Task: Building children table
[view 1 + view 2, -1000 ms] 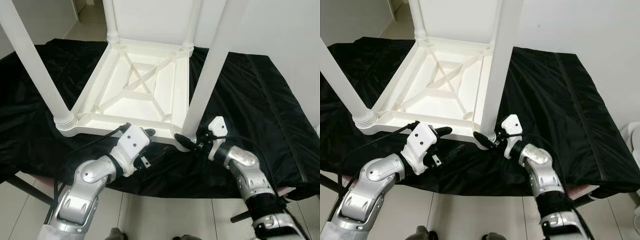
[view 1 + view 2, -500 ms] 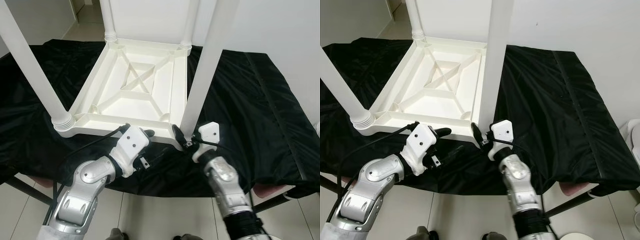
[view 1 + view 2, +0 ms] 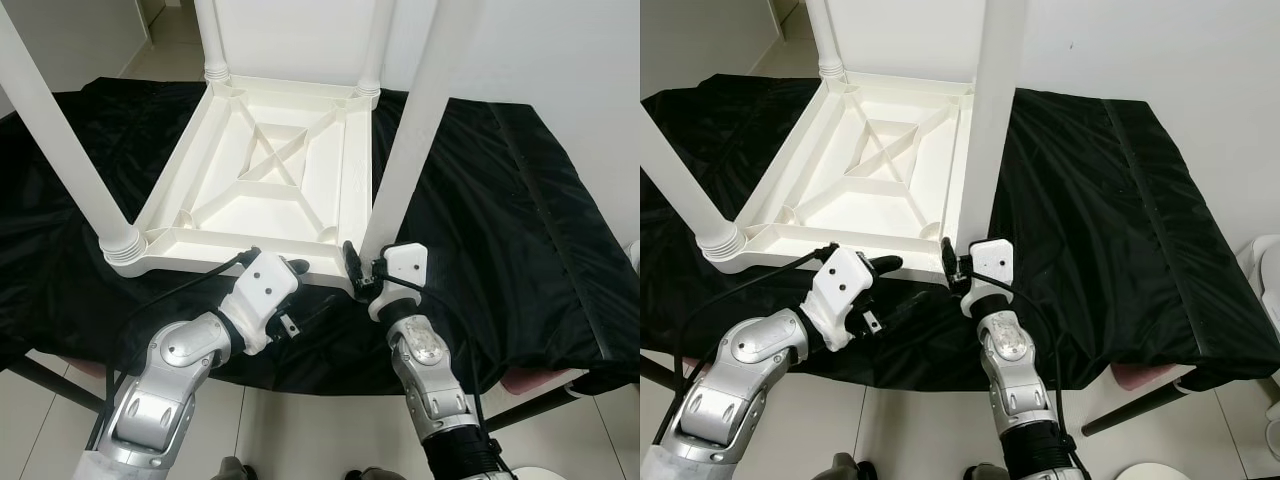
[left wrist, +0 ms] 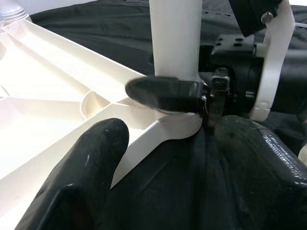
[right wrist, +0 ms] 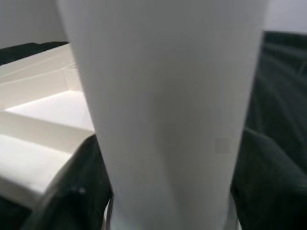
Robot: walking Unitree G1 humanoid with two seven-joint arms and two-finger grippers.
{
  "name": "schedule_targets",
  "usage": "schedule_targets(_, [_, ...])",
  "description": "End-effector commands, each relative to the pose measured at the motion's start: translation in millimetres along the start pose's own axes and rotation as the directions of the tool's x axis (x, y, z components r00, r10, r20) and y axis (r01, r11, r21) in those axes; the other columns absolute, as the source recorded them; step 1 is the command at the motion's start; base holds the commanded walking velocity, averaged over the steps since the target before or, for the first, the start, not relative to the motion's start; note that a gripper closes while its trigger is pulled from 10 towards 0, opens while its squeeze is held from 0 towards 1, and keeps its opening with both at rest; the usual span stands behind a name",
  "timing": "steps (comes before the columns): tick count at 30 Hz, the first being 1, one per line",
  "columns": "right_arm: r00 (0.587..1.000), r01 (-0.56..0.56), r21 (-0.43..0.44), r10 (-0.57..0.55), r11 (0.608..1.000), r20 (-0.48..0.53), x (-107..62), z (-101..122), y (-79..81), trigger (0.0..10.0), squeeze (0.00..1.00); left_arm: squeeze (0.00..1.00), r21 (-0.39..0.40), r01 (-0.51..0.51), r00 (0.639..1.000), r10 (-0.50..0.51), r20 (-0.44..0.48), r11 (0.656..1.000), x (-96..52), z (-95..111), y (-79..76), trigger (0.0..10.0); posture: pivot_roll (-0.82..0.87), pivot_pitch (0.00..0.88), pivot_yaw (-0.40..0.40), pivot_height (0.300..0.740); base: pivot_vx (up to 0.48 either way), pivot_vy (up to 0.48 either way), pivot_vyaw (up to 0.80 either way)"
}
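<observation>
Item: children's table (image 3: 270, 180), lying inverted on the black-draped worktop (image 3: 520, 200), directly ahead of both tools. All four legs are standing in their corners. Right tool (image 3: 362, 272) is closing around the base of the near right leg (image 3: 405, 150), seating it. Left tool (image 3: 296, 290), fingers parted and gripping nothing, is waiting beside the near edge. Remaining, by judgement: final tightening, turning upright.

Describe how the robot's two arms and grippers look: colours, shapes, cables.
Both arms are jointed silver metal segments with rounded shells. Each wrist carries a white, blocky housing ahead of a black collar. The left gripper and right gripper each have two long black fingers. A thin black cable loops from the left wrist back along the arm; another runs down the right forearm.
</observation>
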State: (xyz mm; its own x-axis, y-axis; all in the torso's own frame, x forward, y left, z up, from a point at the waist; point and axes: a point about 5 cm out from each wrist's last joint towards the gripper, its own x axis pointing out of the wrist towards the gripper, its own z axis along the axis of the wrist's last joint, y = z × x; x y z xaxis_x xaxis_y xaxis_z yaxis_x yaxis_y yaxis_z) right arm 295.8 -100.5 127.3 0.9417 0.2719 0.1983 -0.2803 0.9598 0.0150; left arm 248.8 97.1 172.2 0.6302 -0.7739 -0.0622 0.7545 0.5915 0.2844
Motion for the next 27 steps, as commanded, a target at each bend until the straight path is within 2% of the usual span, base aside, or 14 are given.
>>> schedule_targets(1, [0.999,-0.039,0.006,0.039,0.999,-0.001,-2.1,1,-4.0,10.0,0.0,0.0,-0.002,-0.035,0.999,0.035,-0.009,0.999,0.2,-1,-0.4,10.0,-0.08,0.099,0.011,0.74,0.0,0.0,0.0])
schedule_targets(7, [0.987,-0.164,-0.049,0.163,0.985,-0.01,-1.2,7,-17.9,10.0,0.0,0.0,-0.004,-0.035,0.999,0.035,-0.006,0.999,1.1,0,-0.3,10.0,-0.09,0.106,0.02,0.74,0.0,0.0,0.0])
schedule_targets(8, [0.968,-0.253,-0.078,0.252,0.964,-0.017,-0.2,10,-22.8,10.0,0.0,0.0,-0.004,-0.035,0.999,0.035,-0.008,0.999,0.2,0,-0.2,10.0,-0.09,0.108,0.028,0.74,0.0,0.0,0.0])
schedule_targets(10, [0.934,-0.357,-0.106,0.354,0.928,-0.046,2.3,13,-31.3,10.0,0.0,0.0,-0.002,-0.034,0.999,0.034,-0.012,0.999,0.5,-1,0.6,10.0,-0.09,0.105,0.029,0.74,0.0,0.0,0.0])
schedule_targets(11, [0.934,-0.357,-0.106,0.354,0.928,-0.046,2.3,13,-31.3,10.0,0.0,0.0,-0.002,-0.034,0.999,0.034,-0.012,0.999,0.5,-1,0.6,10.0,-0.09,0.105,0.029,0.74,0.0,0.0,0.0])
schedule_targets(13, [0.905,-0.426,-0.135,0.42,0.894,-0.074,8.2,17,-39.3,10.0,0.0,0.0,0.0,-0.034,0.999,0.034,-0.008,0.999,1.1,1,2.5,10.0,-0.09,0.104,0.024,0.74,0.0,0.0,0.0])
schedule_targets(16, [0.887,-0.462,-0.147,0.454,0.875,-0.089,12.4,19,-43.2,10.0,0.0,0.0,0.0,-0.035,0.999,0.035,-0.006,0.999,1.5,1,3.9,10.0,-0.1,0.103,0.03,0.74,0.0,0.0,0.0])
schedule_targets(18, [0.852,-0.522,-0.15,0.508,0.84,-0.124,19.8,22,-48.2,10.0,0.0,0.0,0.001,-0.033,0.999,0.033,-0.004,0.999,2.2,1,2.5,10.0,-0.1,0.105,0.032,0.74,0.0,0.0,0.0])
schedule_targets(19, [0.852,-0.522,-0.15,0.508,0.84,-0.124,19.8,22,-48.2,10.0,0.0,0.0,0.001,-0.033,0.999,0.033,-0.004,0.999,2.2,1,2.5,10.0,-0.1,0.105,0.032,0.74,0.0,0.0,0.0])
schedule_targets(20, [0.839,-0.544,-0.163,0.527,0.823,-0.135,22.2,23,-49.8,10.0,0.0,0.0,0.001,-0.032,0.999,0.032,-0.004,0.999,2.4,1,2.0,10.0,-0.1,0.104,0.033,0.74,0.0,0.0,0.0])
schedule_targets(21, [0.824,-0.564,-0.146,0.544,0.813,-0.155,23.2,22,-50.8,3.8,0.0,0.0,0.001,-0.031,0.999,0.031,-0.004,1.0,2.4,1,1.4,10.0,-0.09,0.102,0.029,0.74,0.0,0.0,0.0])
schedule_targets(22, [0.805,-0.588,-0.125,0.565,0.799,-0.179,22.4,19,-51.6,0.0,0.0,0.0,0.004,-0.032,0.999,0.032,-0.005,0.999,2.1,1,1.8,10.0,-0.09,0.103,0.03,0.74,0.0,0.0,0.0])
schedule_targets(25, [0.765,-0.635,-0.094,0.608,0.767,-0.213,19.0,13,-53.2,0.0,0.0,0.0,0.007,-0.036,0.999,0.036,-0.006,0.999,1.3,2,3.2,10.0,-0.09,0.108,0.028,0.74,0.0,0.0,0.0])
schedule_targets(27, [0.759,-0.642,-0.08,0.616,0.763,-0.213,18.3,12,-53.6,0.0,0.0,0.0,0.006,-0.038,0.999,0.038,-0.006,0.999,0.9,2,3.8,10.0,-0.08,0.106,0.025,0.74,0.0,0.0,0.0])
